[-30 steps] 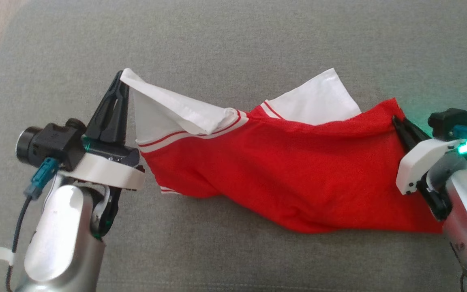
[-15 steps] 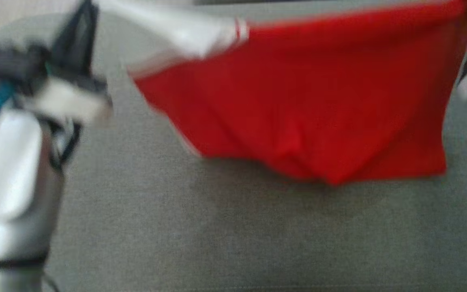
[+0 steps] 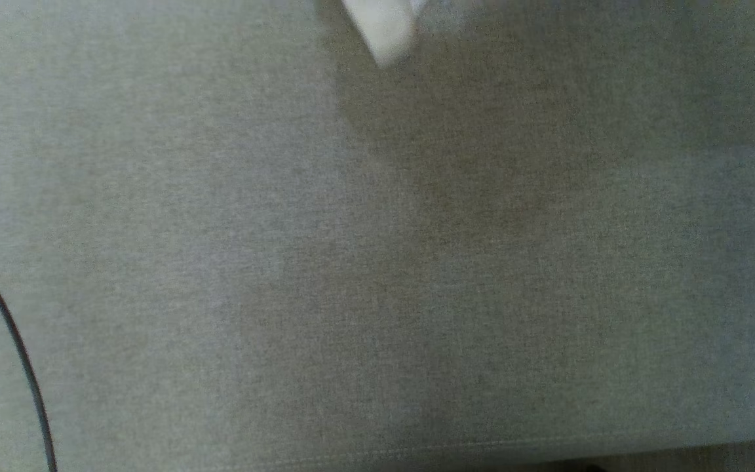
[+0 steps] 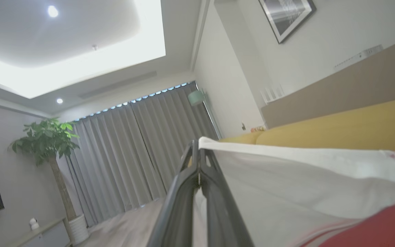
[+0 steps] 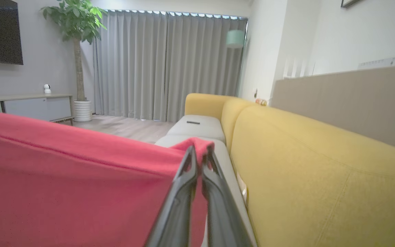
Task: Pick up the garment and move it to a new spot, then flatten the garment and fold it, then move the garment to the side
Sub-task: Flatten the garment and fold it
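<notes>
The left hand [image 4: 199,152] is pinched shut on the white edge of the garment [image 4: 286,185], low in the middle of the left wrist view. From the fingertips the cloth runs to the right edge of the frame, white above and red in the lower right corner. It hangs in the air with the yellow sofa back [image 4: 338,127] behind it. In the right wrist view the right hand [image 5: 200,154], at bottom centre, is likewise closed tight on a red corner of the garment. The red cloth stretches across the lower left of that frame, in front of the grey seat [image 5: 201,132]. A curtain [image 5: 166,65] fills the upper middle and a plant [image 5: 75,20] stands at upper left. The head view looks down on the grey seat, with a dark cable [image 3: 10,341] curving at lower left. A blurred white scrap [image 3: 384,26] sits at the top edge, possibly part of the garment, but it is too smeared to tell.
</notes>
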Tool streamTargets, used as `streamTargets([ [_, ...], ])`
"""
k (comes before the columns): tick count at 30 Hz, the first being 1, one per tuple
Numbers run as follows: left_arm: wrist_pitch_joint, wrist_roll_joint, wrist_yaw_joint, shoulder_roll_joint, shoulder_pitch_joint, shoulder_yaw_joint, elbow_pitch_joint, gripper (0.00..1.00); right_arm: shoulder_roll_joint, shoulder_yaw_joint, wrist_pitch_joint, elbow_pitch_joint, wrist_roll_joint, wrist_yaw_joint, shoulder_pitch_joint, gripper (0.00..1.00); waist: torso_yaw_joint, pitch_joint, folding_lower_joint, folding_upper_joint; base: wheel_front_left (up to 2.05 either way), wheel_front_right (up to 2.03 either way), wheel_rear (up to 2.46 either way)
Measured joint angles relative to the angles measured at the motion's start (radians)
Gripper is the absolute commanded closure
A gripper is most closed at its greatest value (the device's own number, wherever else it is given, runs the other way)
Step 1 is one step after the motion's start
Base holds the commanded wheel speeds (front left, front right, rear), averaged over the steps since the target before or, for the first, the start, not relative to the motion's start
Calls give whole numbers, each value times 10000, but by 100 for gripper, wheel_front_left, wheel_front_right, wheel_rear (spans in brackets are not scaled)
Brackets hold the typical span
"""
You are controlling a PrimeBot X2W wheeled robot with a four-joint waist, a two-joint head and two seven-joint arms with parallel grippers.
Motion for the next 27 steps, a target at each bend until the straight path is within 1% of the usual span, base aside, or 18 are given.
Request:
streamTargets([
  [2, 0, 215, 132, -59, -520, 82, -330, 100, -2, 4, -318, 309, -242, 0, -430, 100, -68, 235, 1, 0, 0, 0, 0],
  [5, -4, 341, 159, -125, -804, 203, -1089, 100, -21, 94, -621, 723, -334, 0, -848, 100, -93, 517, 0, 0, 0, 0, 0],
  [7, -12, 322, 153, -165, -597, 278, -1411, 100, -23, 234, -723, 965, -313, 0, -847, 100, -34, 641, 0, 0, 0, 0, 0],
  [9, -13, 182, 142, -178, 26, 439, -1707, 100, 6, 339, -836, 1256, -157, 0, -696, 100, 58, 713, 0, 0, 0, 0, 0],
  [11, -12, 17, 42, -211, 1054, 483, -2015, 100, 0, 407, -966, 1542, 46, 0, -315, 100, 157, 725, 0, 0, 0, 0, 0],
  [13, -12, -105, -31, -280, 2419, 468, -2372, 100, 4, 523, -1064, 1789, 272, 0, 298, 100, 236, 665, -1, 0, 0, 0, 0],
  [18, 0, -485, -125, -493, 5620, 443, -3156, 100, 35, 1003, -1229, 1964, 999, 0, 2339, 100, 338, 235, -1, 0, 0, 0, 0],
  [23, 0, -761, -198, -529, 8428, 468, -3879, 100, -6, 1095, -1321, 1628, 2104, 0, 4534, 100, 337, -512, -1, 1, 0, 0, 0],
  [27, 0, -859, -205, -535, 10681, 512, -4374, 100, -58, 1014, -1350, 1218, 2495, 0, 6157, 100, 238, -1209, -2, 1, 0, 0, 0],
])
